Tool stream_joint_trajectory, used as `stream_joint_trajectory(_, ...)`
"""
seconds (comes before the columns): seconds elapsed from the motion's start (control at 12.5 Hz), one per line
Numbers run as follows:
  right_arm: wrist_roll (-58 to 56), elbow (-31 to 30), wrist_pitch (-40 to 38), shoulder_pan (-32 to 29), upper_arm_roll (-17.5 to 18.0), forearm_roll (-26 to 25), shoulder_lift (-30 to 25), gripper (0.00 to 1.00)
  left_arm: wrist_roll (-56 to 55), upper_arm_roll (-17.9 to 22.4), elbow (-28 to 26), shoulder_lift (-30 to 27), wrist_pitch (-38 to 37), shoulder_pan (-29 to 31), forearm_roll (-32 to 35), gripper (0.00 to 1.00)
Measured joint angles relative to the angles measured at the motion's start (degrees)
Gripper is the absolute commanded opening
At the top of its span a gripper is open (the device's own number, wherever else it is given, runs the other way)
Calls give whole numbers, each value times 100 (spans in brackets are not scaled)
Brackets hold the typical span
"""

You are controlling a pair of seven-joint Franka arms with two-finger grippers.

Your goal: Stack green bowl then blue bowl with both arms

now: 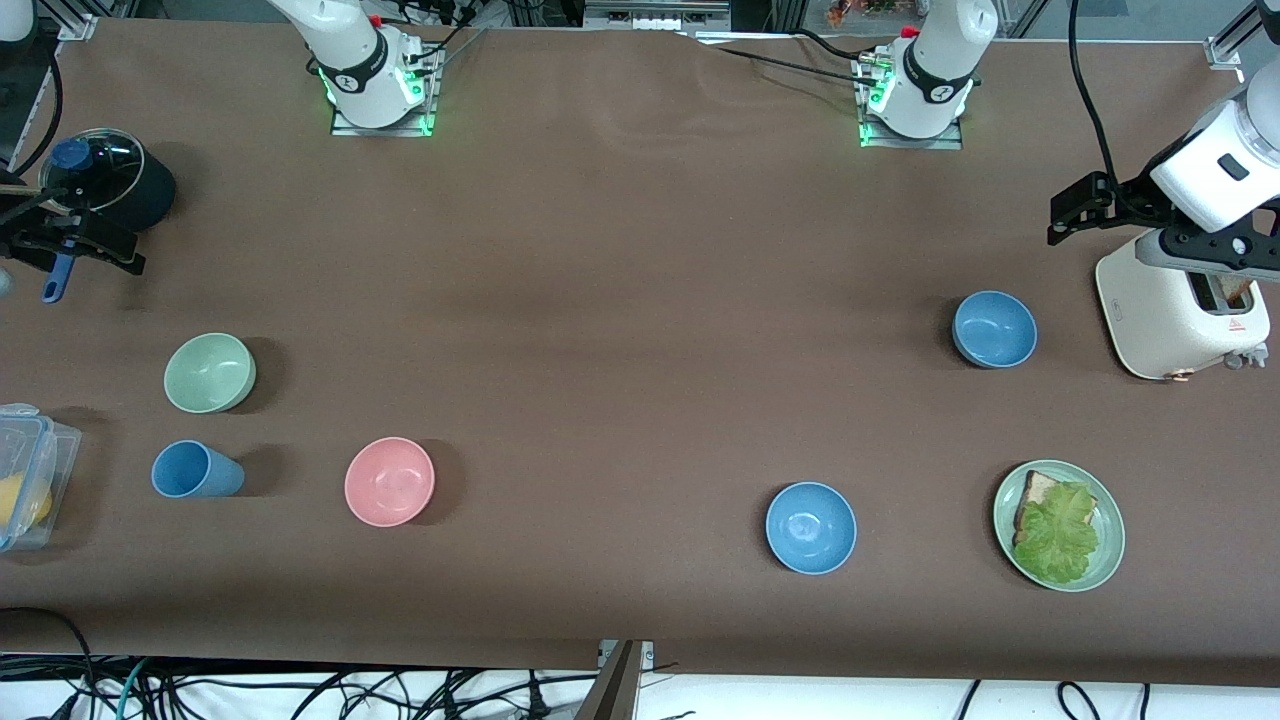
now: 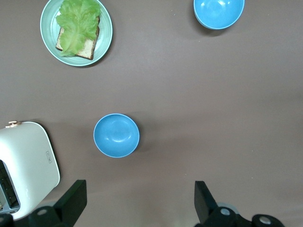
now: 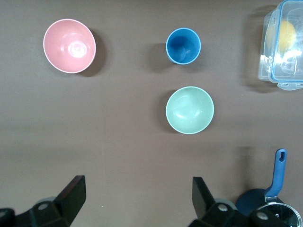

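Seeing both arms parked high: left gripper (image 2: 137, 203) wide over a blue bowl (image 2: 116, 135), right gripper (image 3: 137, 201) wide over the green bowl (image 3: 190, 109).

The clear lidded container (image 1: 30, 478) with something yellow inside runs off the front view's edge, and the toast in the toaster (image 1: 1180, 310) is mostly hidden by the left arm.

Green bowl (image 1: 209, 372) at mid-left of the front view is wide open from above. Only the blue cup (image 1: 195, 470) crowds it, just below.
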Motion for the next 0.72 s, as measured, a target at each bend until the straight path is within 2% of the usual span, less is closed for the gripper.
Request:
stream_joint_trajectory(0.24, 0, 0, 0, 0, 0, 0, 1, 99, 0, 26, 25, 0, 7, 7, -1, 100)
stream_joint_trajectory(0.48, 0, 2, 0, -1, 0, 0, 1, 99, 0, 50, 346, -6, -27, 69, -2, 100)
stream_joint_trajectory(0.72, 0, 2, 0, -1, 0, 0, 2, 99, 8, 3, 381, 0, -279, 56, -5, 100)
